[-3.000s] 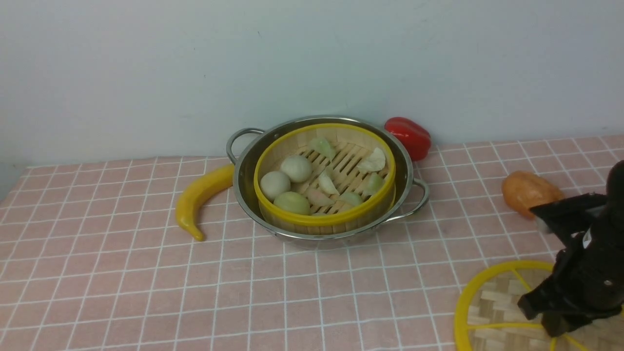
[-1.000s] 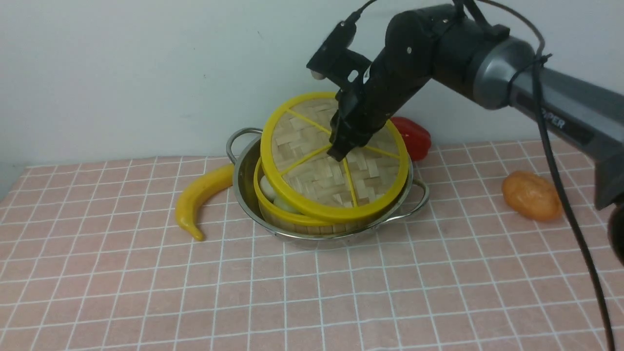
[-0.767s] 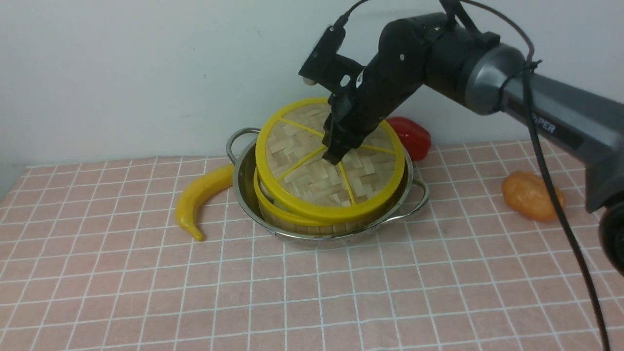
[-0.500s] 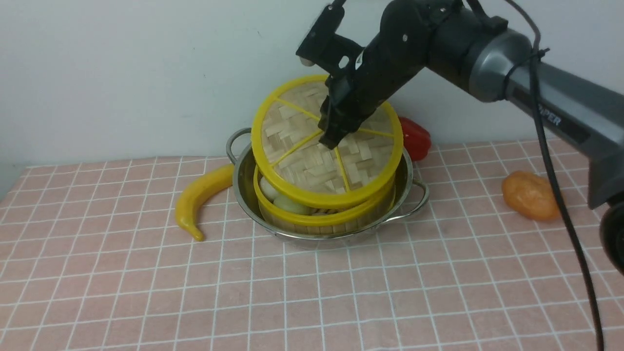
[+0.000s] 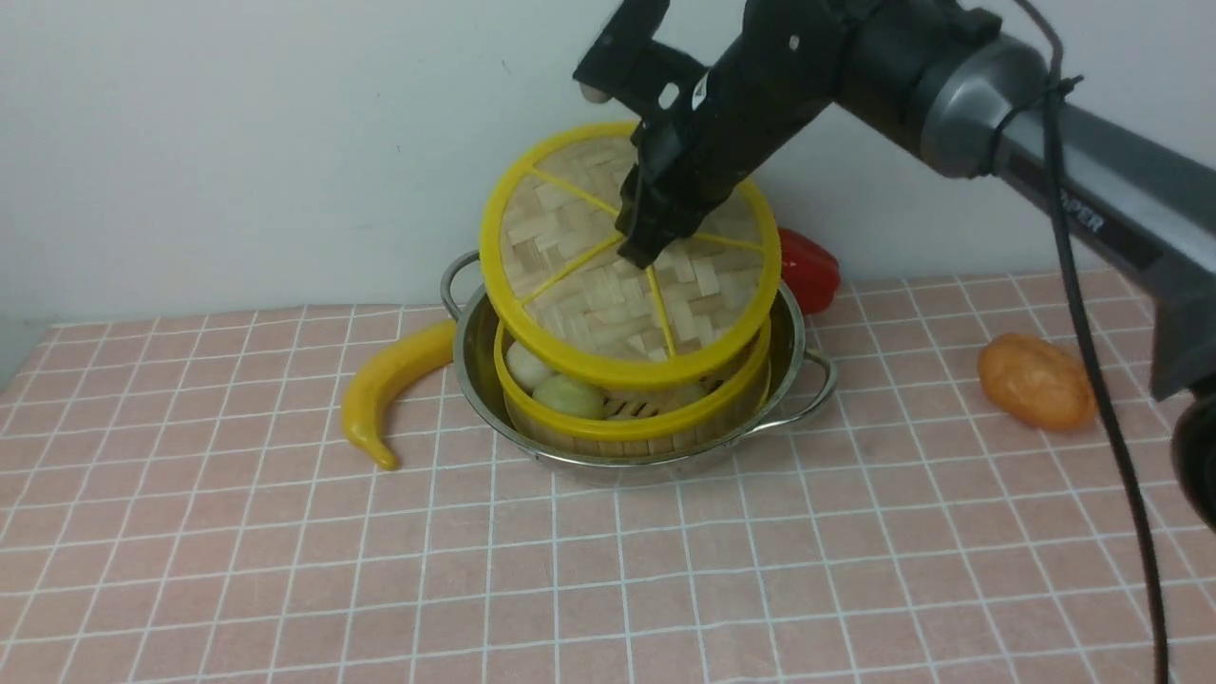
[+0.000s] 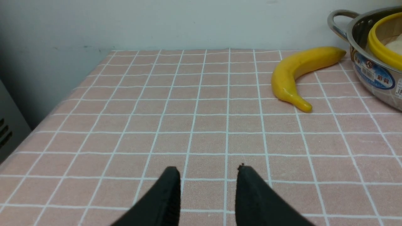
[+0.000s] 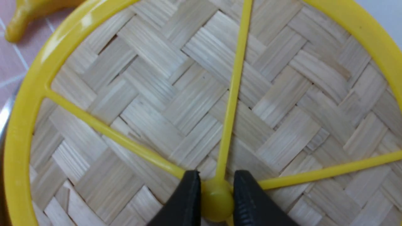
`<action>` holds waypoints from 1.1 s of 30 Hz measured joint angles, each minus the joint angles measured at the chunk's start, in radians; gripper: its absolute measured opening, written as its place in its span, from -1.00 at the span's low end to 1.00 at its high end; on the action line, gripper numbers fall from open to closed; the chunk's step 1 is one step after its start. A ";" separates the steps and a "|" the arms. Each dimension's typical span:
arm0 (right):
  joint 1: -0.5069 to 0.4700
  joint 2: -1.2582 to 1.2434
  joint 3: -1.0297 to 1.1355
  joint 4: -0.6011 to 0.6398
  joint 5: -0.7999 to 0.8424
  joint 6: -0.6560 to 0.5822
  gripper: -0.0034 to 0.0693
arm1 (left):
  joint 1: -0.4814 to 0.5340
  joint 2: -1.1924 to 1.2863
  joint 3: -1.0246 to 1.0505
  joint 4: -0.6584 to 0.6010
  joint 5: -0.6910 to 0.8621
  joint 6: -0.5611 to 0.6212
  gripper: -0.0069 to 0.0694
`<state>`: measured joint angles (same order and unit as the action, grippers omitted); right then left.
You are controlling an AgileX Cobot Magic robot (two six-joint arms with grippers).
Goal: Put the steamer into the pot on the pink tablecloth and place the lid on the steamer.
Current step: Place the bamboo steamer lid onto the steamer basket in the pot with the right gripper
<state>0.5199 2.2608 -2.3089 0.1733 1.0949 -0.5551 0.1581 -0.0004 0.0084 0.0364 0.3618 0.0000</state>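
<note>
Lid (image 5: 579,285) first, from the front view: the woven-bamboo disc hangs tilted over the steamer (image 5: 627,425), its patterned face turned toward the camera and its far edge higher than its near one. The right gripper (image 5: 636,255) pinches the centre knob from above. The lid's low edge is apart from the steamer's front rim, and two pale buns (image 5: 565,394) show in the gap. The steamer sits inside the stainless pot (image 5: 819,380), which stands on the pink tablecloth (image 5: 665,570) near the wall. A yellow banana (image 5: 389,385) lies just beside the pot on the left, a red pepper (image 5: 809,268) behind it on the right, and an orange lumpy item (image 5: 1035,380) well apart to the right.

Left wrist view: the left gripper (image 6: 207,169) hovers over bare tablecloth (image 6: 125,110), jaws apart with nothing between them. The banana (image 6: 298,70) lies ahead, its end almost at the pot (image 6: 370,70), where the steamer's yellow rim (image 6: 381,47) shows.

Right wrist view: the right gripper (image 7: 216,180) is clamped on the yellow knob (image 7: 216,204) where the spokes meet. The lid (image 7: 157,94) fills almost the whole picture; the banana's tip (image 7: 25,12) and a bit of tablecloth (image 7: 9,62) show at one corner.
</note>
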 joint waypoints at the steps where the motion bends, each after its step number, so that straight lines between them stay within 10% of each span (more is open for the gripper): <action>1: 0.000 -0.025 -0.021 0.000 0.037 0.012 -0.50 | 0.000 0.000 0.000 0.000 0.000 0.000 -0.18; 33: 0.000 0.100 -0.038 0.035 0.015 -0.022 -0.51 | 0.000 0.000 0.000 0.000 0.000 0.000 -0.18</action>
<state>0.5199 2.3611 -2.3465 0.2081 1.1096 -0.5774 0.1581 -0.0004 0.0084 0.0364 0.3618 0.0000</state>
